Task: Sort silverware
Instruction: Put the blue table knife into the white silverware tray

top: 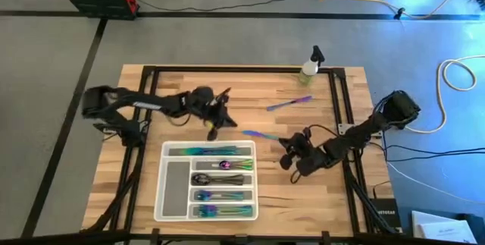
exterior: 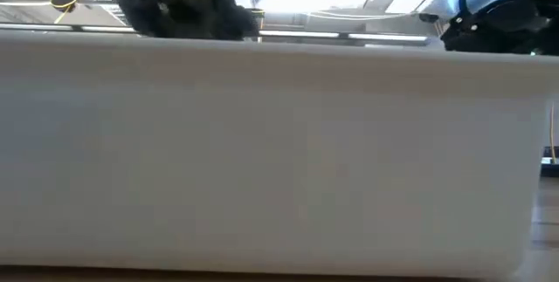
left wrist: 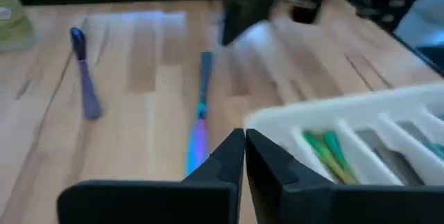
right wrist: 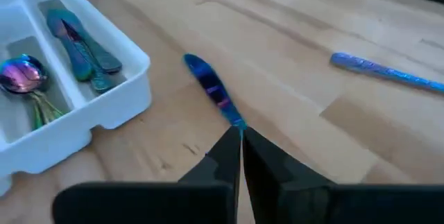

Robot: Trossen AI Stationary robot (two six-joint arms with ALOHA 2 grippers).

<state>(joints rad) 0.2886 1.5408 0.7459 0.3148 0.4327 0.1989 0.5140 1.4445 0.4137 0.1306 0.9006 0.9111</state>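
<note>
The white tray (exterior: pixel 279 160) fills the low view. On the table (top: pixel 333 199), two shiny knives lie outside it: one (right wrist: pixel 214 98) just beside the tray, one (top: pixel 289 103) farther off. The right gripper (right wrist: pixel 241 156), fingers pressed together and empty, points at the near knife. It should open first, then pinch the middle. The left gripper (left wrist: pixel 245 160) is also closed and empty.
</note>
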